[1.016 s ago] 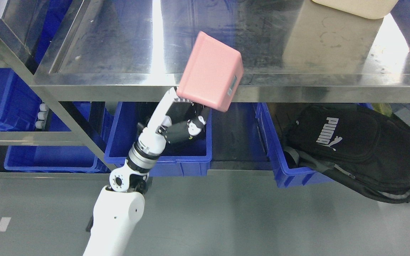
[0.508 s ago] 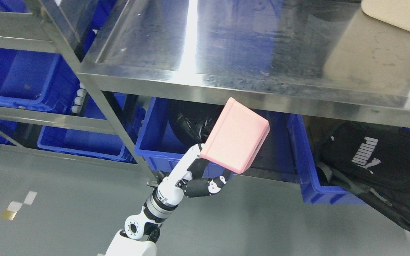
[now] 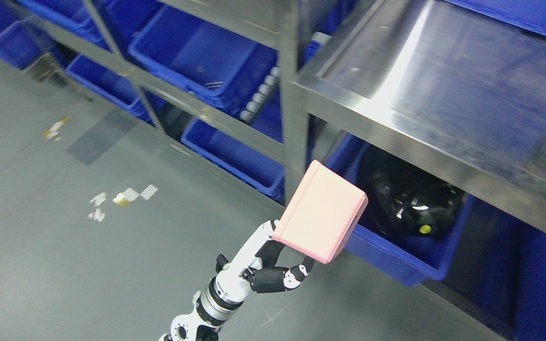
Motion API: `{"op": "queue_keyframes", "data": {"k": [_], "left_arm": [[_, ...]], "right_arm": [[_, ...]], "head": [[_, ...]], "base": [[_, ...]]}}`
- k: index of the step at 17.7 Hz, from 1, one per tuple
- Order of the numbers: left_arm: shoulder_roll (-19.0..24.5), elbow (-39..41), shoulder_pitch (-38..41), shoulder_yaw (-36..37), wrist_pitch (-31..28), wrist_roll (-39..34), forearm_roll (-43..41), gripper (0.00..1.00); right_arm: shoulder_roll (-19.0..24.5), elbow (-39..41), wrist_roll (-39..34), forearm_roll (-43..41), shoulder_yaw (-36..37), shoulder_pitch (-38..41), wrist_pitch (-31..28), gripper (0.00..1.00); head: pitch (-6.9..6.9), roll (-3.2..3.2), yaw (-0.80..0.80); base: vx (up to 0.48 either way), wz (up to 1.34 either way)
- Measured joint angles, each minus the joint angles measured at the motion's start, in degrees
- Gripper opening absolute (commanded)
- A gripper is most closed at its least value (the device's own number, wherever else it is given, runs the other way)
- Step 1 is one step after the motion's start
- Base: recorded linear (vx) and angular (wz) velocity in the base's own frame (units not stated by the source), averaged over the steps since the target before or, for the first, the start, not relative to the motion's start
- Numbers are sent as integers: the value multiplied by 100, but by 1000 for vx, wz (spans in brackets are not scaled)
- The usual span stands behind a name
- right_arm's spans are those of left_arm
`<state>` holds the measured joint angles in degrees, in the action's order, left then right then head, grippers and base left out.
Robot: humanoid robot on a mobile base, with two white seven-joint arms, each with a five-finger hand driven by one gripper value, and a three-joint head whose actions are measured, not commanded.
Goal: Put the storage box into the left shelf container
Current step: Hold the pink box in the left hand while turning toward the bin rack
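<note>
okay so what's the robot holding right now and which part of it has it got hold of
The left hand holds the pink storage box, gripping it from below at its lower edge, with fingers curled under the bottom.

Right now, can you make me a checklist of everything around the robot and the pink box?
Surface: steel shelf top, bare where visible.
Job's things: pink storage box, tilted, held up in front of the rack; blue bin on the low shelf behind it holds something black.
Clutter: scraps on the grey floor.
Hands: left hand gripping the box from below; right hand not in view.
Cables: nothing seen.
Surroundings: more blue bins on the racks to the left.
</note>
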<state>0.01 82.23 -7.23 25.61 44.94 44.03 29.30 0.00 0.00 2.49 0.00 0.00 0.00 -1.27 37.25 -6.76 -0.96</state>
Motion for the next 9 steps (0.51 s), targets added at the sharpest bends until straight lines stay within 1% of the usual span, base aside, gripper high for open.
{"op": "queue_keyframes", "data": {"k": [9], "left_arm": [[0,137,329,59,2,9,-3,2]], "right_arm": [[0,0,2,0,0,-1,0,100]], "head": [[2,0,0]], "base": [[216,1141]]}}
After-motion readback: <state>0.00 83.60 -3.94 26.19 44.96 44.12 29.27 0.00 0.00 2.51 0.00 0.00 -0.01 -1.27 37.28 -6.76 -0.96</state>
